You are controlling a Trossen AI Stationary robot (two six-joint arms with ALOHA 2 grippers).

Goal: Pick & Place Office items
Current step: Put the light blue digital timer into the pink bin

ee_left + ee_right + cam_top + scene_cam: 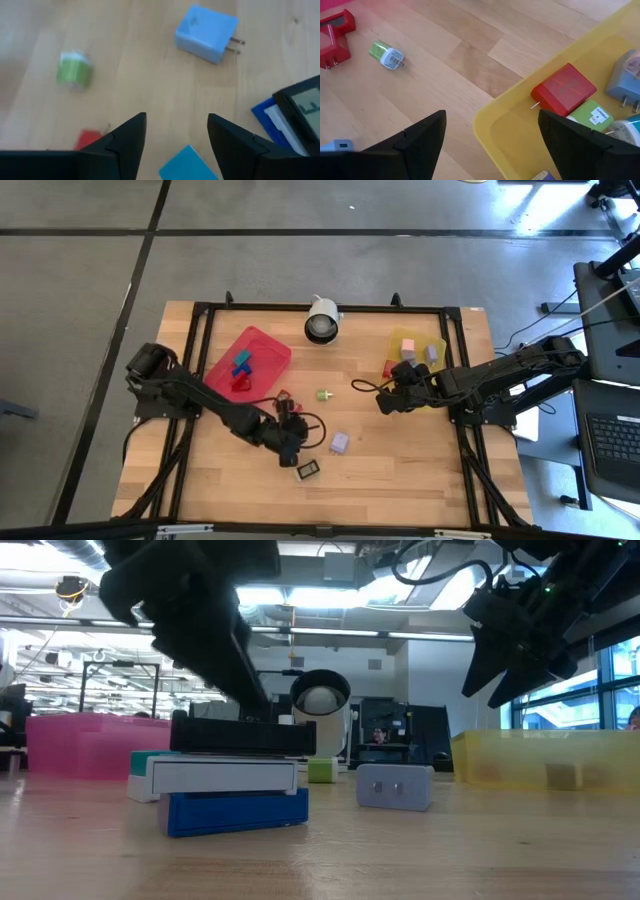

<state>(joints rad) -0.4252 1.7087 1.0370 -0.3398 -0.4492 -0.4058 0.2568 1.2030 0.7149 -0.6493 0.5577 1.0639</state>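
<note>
My left gripper (290, 448) hovers open over the middle of the table, near a black, white-labelled piece (308, 471). In the left wrist view its fingers (176, 117) stand on either side of a teal block (187, 162) without closing on it. A red piece (90, 140), a green piece (74, 70) and a lilac plug block (206, 34) lie around it on the wood. My right gripper (383, 402) is open above the yellow tray's near-left corner (492, 112). That tray holds a red block (563, 92), a green-white piece (590, 115) and a lilac plug (625, 80).
The red tray (262, 340) at the far left holds blue, teal and red pieces. The yellow tray (402, 337) sits at the far right. A white and black round camera (322, 320) stands at the far edge between them. Bare wood lies along the near edge.
</note>
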